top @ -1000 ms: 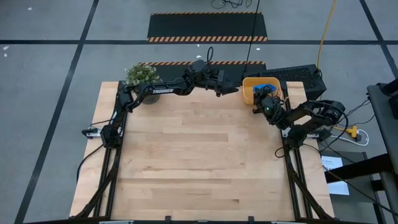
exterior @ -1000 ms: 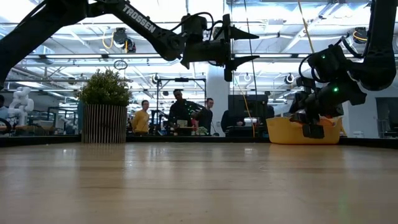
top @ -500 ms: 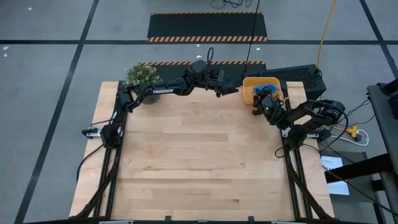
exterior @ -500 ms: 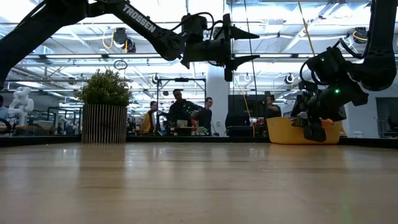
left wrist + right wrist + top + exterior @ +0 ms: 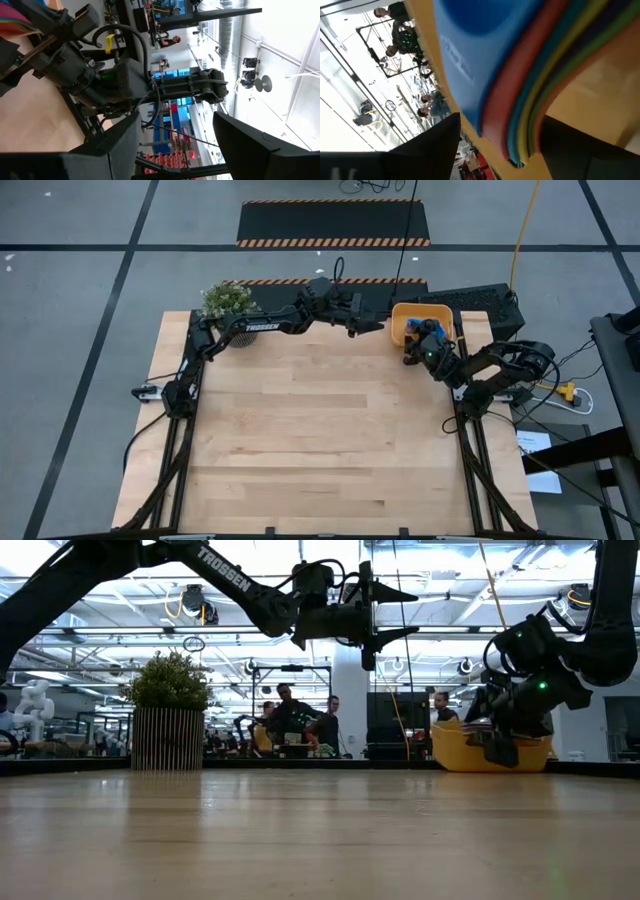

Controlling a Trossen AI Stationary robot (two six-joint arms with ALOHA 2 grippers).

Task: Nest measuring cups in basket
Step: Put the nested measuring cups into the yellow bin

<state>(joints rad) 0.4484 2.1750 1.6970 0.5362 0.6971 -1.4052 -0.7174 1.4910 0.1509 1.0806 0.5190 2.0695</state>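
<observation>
Although most of the table (image 5: 320, 430) is laid out plainly in the high view, the contents of the basket (image 5: 402, 328) at the far right edge are largely covered by the right gripper (image 5: 422, 340); only a patch of blue can be made out beside it. The right arm is bent low over the basket, while the left arm is stretched along the far edge, its gripper (image 5: 372, 323) held just short of the basket. A potted plant (image 5: 226, 301) is seen at the far left corner.

From the low view, the left gripper (image 5: 395, 615) is shown raised well above the table, its fingers apart and holding nothing. The right gripper (image 5: 502, 735) is seen hanging in front of the basket (image 5: 455, 752), hiding its middle.

Through the left wrist view, the parted fingers (image 5: 120, 145) frame only the room beyond.

Through the right wrist view, the nested measuring cups (image 5: 530, 85) are seen close up against the basket wall, cut off by the frame; the spread fingers (image 5: 427, 145) are not closed on them.
</observation>
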